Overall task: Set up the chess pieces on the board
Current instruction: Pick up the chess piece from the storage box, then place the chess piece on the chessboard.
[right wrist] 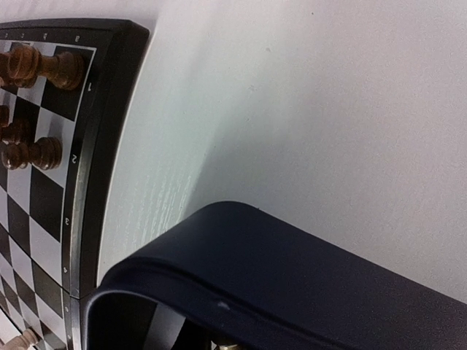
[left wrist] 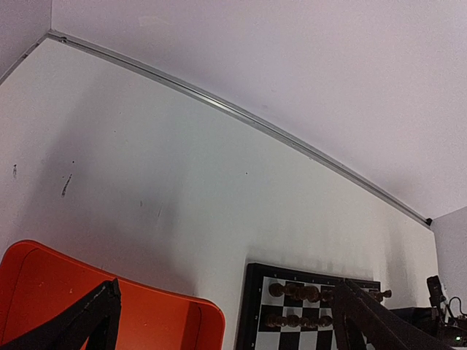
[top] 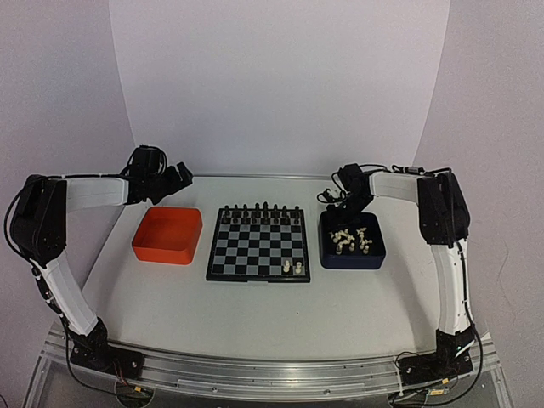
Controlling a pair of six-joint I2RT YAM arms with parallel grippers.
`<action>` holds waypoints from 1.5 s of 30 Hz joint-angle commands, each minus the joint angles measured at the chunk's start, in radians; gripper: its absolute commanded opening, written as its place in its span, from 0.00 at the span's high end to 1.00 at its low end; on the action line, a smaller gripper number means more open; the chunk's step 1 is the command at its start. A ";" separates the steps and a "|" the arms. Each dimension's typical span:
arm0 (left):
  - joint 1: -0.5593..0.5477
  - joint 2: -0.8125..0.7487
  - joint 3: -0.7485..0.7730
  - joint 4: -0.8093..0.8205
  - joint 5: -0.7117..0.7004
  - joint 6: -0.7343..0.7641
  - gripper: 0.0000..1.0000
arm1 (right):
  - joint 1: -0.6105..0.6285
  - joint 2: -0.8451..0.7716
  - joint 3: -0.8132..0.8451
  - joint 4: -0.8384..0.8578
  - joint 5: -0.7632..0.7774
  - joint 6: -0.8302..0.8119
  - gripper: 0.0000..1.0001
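Observation:
The board [top: 258, 244] lies mid-table, with black chessmen [top: 259, 210] filling its two far rows. Two cream chess pieces [top: 293, 269] stand on its near right squares. Many more cream pieces [top: 350, 240] lie loose in the dark blue tray [top: 376, 255]. My right gripper [top: 338, 206] hangs over that tray's far left corner, shut. Its fingers barely show in the right wrist view, where the tray's rim [right wrist: 292, 270] fills the bottom. My left gripper [left wrist: 228, 286] is open and empty above the orange tray [top: 167, 235], its fingers [left wrist: 102, 313] spread wide.
The orange tray [left wrist: 73, 299] sits left of the board [left wrist: 255, 306]; no pieces show in it. The board's edge [right wrist: 95, 146] and black chessmen [right wrist: 44, 65] lie just left of the blue tray. A metal rail [left wrist: 241, 117] marks the table's far edge.

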 commanded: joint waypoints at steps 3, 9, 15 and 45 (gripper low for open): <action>-0.003 -0.028 -0.001 0.039 0.008 0.012 0.00 | -0.002 -0.085 -0.024 0.019 0.012 0.023 1.00; -0.003 -0.030 -0.003 0.042 0.011 0.013 0.00 | -0.001 -0.090 -0.033 0.049 0.009 0.036 1.00; -0.003 -0.035 -0.008 0.040 0.008 0.013 0.00 | -0.001 -0.092 -0.032 0.066 0.007 0.041 1.00; -0.050 -0.052 0.026 0.066 0.021 0.044 0.00 | 0.000 -0.399 -0.230 0.123 -0.056 0.042 1.00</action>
